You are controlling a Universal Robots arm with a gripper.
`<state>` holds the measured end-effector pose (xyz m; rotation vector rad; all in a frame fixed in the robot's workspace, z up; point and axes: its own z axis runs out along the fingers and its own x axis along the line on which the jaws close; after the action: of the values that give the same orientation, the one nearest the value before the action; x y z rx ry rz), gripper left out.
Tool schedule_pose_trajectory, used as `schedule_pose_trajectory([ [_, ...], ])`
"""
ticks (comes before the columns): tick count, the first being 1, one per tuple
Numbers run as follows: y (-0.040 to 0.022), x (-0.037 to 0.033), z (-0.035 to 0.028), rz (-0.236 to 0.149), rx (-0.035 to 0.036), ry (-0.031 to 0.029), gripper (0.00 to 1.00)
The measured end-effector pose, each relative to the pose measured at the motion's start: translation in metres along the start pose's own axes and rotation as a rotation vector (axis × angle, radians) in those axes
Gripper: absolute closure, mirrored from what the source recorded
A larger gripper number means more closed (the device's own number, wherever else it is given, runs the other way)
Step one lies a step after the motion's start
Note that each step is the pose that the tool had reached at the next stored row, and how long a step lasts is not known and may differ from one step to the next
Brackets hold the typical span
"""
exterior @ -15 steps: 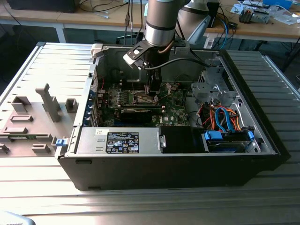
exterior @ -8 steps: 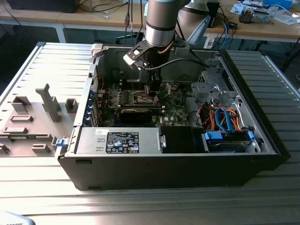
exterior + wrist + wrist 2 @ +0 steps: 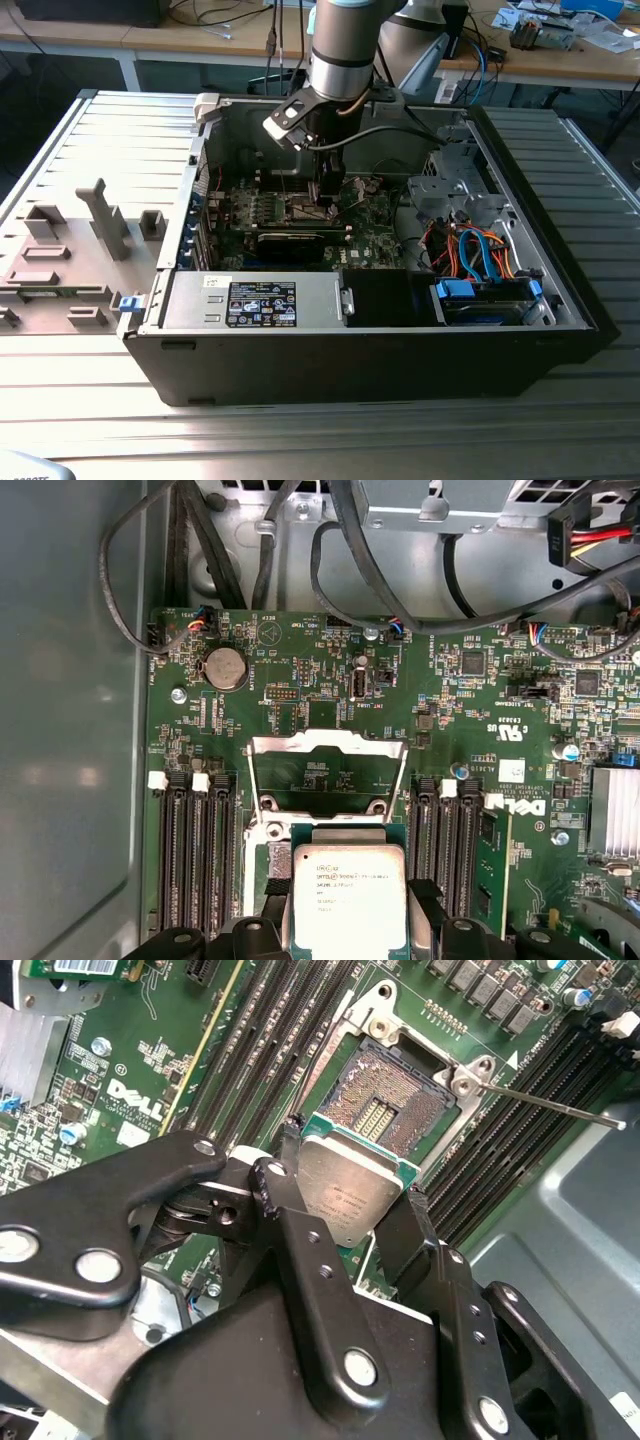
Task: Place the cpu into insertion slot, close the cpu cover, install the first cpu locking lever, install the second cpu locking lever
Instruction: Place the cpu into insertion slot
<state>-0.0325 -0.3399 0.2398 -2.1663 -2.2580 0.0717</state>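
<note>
My gripper (image 3: 350,1175) is shut on the cpu (image 3: 345,1195), a small square chip with a silver-grey top, one black finger on each of two opposite edges. The cpu (image 3: 348,895) hangs just over one edge of the insertion slot (image 3: 385,1095), whose dark pin field lies bare inside a silvery rim. In the first wrist view the cpu cover (image 3: 328,742) stands raised as a silvery frame beyond the chip. A thin locking lever (image 3: 545,1100) sticks out sideways from the socket. In the exterior view the gripper (image 3: 326,195) reaches down into the open computer case over the green motherboard (image 3: 375,240).
Long black memory slots (image 3: 195,850) flank the socket on both sides. A finned heat sink (image 3: 612,810) and black cables (image 3: 300,540) lie nearby. The case holds a power supply (image 3: 260,302) and a drive bay with blue parts (image 3: 480,300). A grey fixture (image 3: 70,250) lies at the exterior view's left.
</note>
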Motion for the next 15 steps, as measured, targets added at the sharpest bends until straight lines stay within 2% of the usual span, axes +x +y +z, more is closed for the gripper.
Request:
schedule_pose_trajectory([
  [15,0.0001,0.0001,0.0029,0.0,0.0,0.0,0.46],
])
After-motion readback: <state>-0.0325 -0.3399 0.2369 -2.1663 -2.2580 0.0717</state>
